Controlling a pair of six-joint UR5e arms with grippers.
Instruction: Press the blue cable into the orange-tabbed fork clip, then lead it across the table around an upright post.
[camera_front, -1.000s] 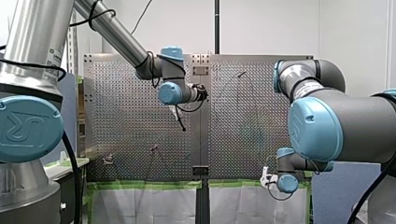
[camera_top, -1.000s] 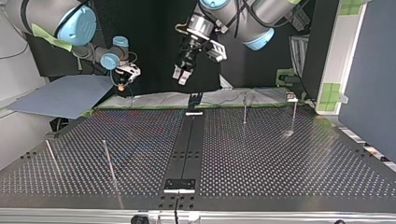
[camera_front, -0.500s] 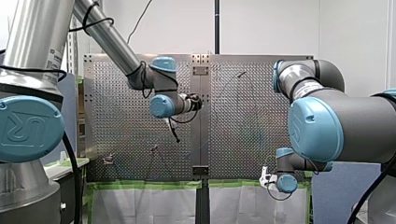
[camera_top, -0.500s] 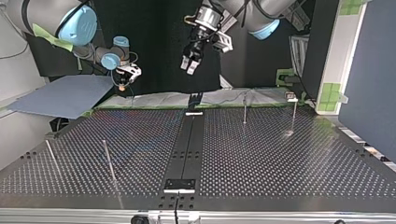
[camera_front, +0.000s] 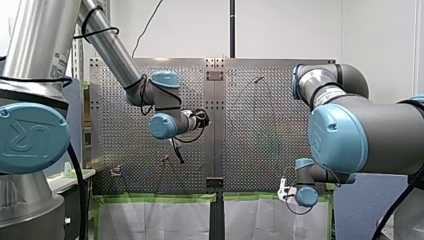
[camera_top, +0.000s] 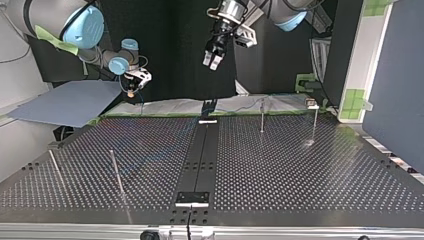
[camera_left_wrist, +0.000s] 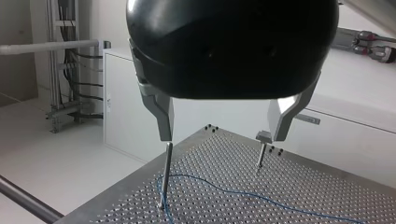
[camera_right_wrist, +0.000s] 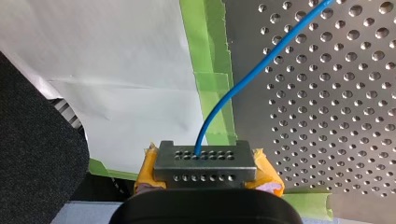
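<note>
The cable (camera_right_wrist: 243, 79), thin and blue, rises from between the right gripper's (camera_right_wrist: 205, 169) yellow pads (camera_right_wrist: 270, 173). Below the left gripper (camera_left_wrist: 223, 135) it curves loosely beside a thin upright post (camera_left_wrist: 166, 175).

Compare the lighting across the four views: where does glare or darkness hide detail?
Right wrist view: even light, blue cable vivid. Left wrist view: bright white surroundings. Front view: table sheen nearly hides the cable. Top view: dark backdrop, streaky reflections.

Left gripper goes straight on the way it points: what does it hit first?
Probably the table, at or near the blue cable, between the nearer post and the farther post. The left gripper is open; both posts look off its line, though depth is unclear.
</note>
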